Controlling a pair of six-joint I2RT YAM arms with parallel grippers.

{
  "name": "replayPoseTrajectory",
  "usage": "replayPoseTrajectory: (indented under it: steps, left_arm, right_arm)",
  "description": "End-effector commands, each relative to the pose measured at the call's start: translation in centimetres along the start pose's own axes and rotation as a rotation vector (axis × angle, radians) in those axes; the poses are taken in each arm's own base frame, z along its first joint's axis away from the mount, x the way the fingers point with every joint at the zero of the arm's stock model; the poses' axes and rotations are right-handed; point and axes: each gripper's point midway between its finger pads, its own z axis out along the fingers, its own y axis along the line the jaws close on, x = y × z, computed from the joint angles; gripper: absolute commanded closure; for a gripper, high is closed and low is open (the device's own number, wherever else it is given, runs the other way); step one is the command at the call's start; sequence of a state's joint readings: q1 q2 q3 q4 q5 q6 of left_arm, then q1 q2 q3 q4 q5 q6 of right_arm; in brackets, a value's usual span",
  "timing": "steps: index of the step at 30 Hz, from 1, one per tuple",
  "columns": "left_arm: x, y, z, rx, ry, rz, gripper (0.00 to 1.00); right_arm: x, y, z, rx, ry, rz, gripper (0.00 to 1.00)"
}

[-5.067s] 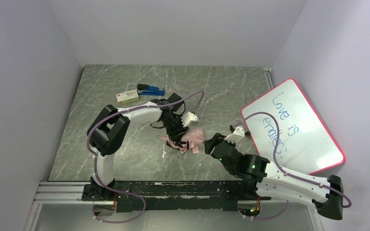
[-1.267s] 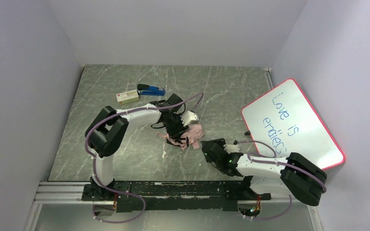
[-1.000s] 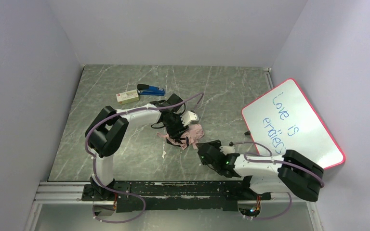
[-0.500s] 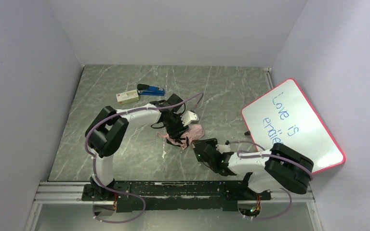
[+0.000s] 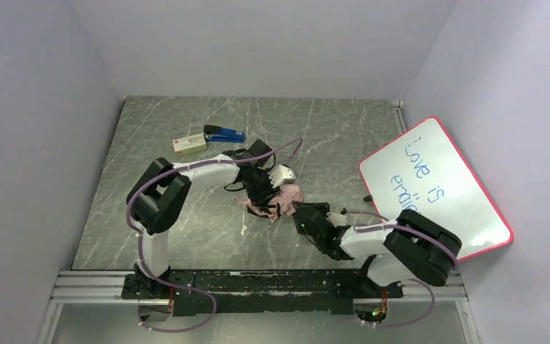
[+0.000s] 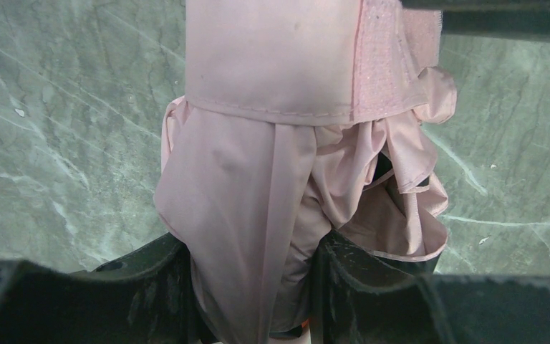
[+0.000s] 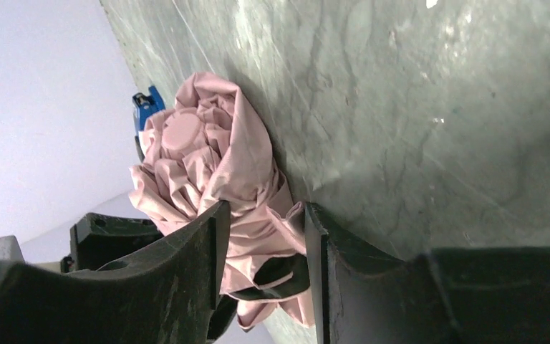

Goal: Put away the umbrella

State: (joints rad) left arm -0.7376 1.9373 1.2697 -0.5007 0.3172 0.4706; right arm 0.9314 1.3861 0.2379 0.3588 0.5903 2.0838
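Left wrist view: left pincer [image 6: 249, 283] clamps the crumpled umbrella [image 6: 258, 179].

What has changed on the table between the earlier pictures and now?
The right gripper moved left toward the umbrella, and its arm folded up; its fingers now straddle a pink fold, grip unclear. The left gripper stayed clamped on the umbrella. The stapler, the small box and the whiteboard did not move.
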Motion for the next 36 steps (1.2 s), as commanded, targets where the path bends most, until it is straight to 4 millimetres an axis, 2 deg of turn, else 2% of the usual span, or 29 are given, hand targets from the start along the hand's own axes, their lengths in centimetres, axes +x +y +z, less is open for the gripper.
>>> replayPoseTrajectory:
  steps: [1,8,14,18,27,32,33,36]
  left_arm:
    - [5.5,2.0,1.3,-0.098,0.194,-0.023,0.95]
    - [5.4,2.0,1.3,-0.096,0.195,-0.022,0.95]
    - [5.5,2.0,1.4,-0.095,0.198,-0.022,0.95]
    - [5.4,2.0,1.4,-0.093,0.195,-0.022,0.95]
    - [5.5,2.0,1.4,-0.092,0.199,-0.023,0.95]
    - [5.7,2.0,1.3,-0.096,0.200,-0.022,0.95]
    - [5.7,2.0,1.3,-0.096,0.199,-0.021,0.95]
    - [5.7,2.0,1.3,-0.098,0.200,-0.021,0.95]
  right_arm:
    - [-4.7,-7.3,0.5,0.207,-0.119,-0.199,0.53]
    - [-3.6,-6.1,0.9,0.121,-0.052,-0.268,0.54]
    - [-2.1,-4.8,0.7,-0.012,0.041,-0.346,0.57]
    - [-1.9,-4.2,0.5,-0.082,0.064,-0.422,0.59]
    - [0.3,-2.9,0.4,-0.217,0.159,-0.453,0.64]
    - [0.3,-2.3,0.6,-0.277,0.162,-0.425,0.64]
    - [-0.1,-2.8,0.3,-0.269,0.161,-0.428,0.64]
    - [-0.4,-2.6,-0.2,-0.297,0.164,-0.419,0.63]
